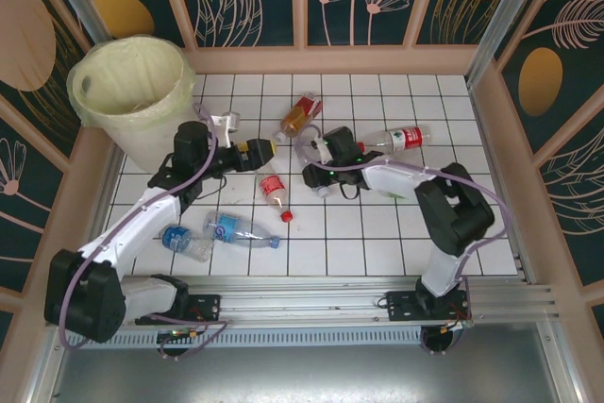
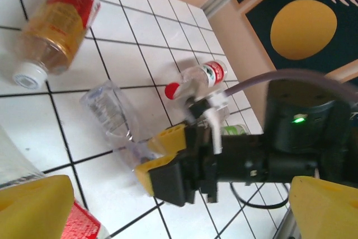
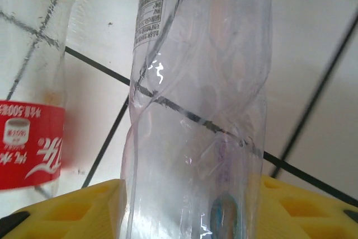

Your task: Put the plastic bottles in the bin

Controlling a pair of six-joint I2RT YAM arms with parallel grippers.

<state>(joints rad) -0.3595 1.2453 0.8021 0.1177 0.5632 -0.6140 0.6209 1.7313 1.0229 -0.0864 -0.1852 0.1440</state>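
Observation:
The bin (image 1: 132,92), a pale cream bucket with a bag liner, stands at the far left corner. My right gripper (image 1: 310,150) (image 3: 190,211) is shut on a clear crushed bottle (image 3: 196,99) (image 2: 109,113), and a yellow finger (image 3: 72,208) presses each side. My left gripper (image 1: 262,151) (image 2: 179,205) is open with its fingers (image 2: 33,208) wide apart, facing the right gripper. A red-labelled bottle (image 1: 274,191) (image 2: 84,222) lies just under it. An amber bottle (image 1: 300,115) (image 2: 53,26) lies beyond both grippers. Another red-labelled clear bottle (image 1: 396,139) (image 2: 204,76) lies to the right.
Two clear bottles with blue labels (image 1: 184,241) (image 1: 236,226) lie on the tiled floor near the left arm. A bottle with a green label (image 2: 238,130) rests under the right arm. Wooden walls (image 1: 491,139) enclose the tiled area on three sides.

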